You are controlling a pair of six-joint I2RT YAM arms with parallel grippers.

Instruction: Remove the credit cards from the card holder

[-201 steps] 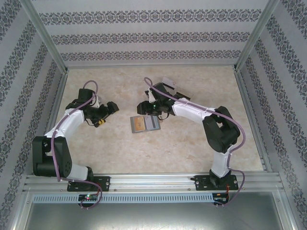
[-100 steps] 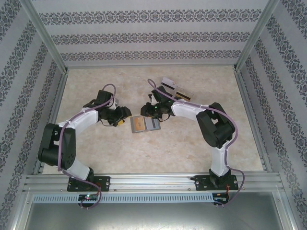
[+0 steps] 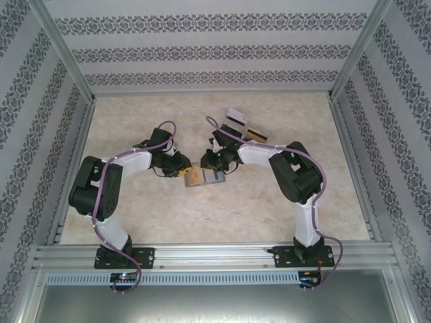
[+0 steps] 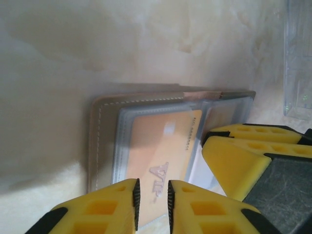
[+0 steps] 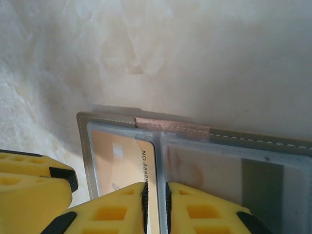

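From above, the card holder (image 3: 210, 179) lies open mid-table, with a white card (image 3: 235, 116) and a loose gold card (image 3: 254, 132) behind it. Two out! My left wrist view adds one clear tray (image 4: 297, 58). Two cards are inside the holder: a sleeved gold card (image 4: 156, 146) and a striped card (image 5: 263, 190). On my left gripper (image 4: 152, 197) and right gripper (image 5: 156, 207) the jaws stand a slit apart over the sleeves. Pinching or not, I can't tell.
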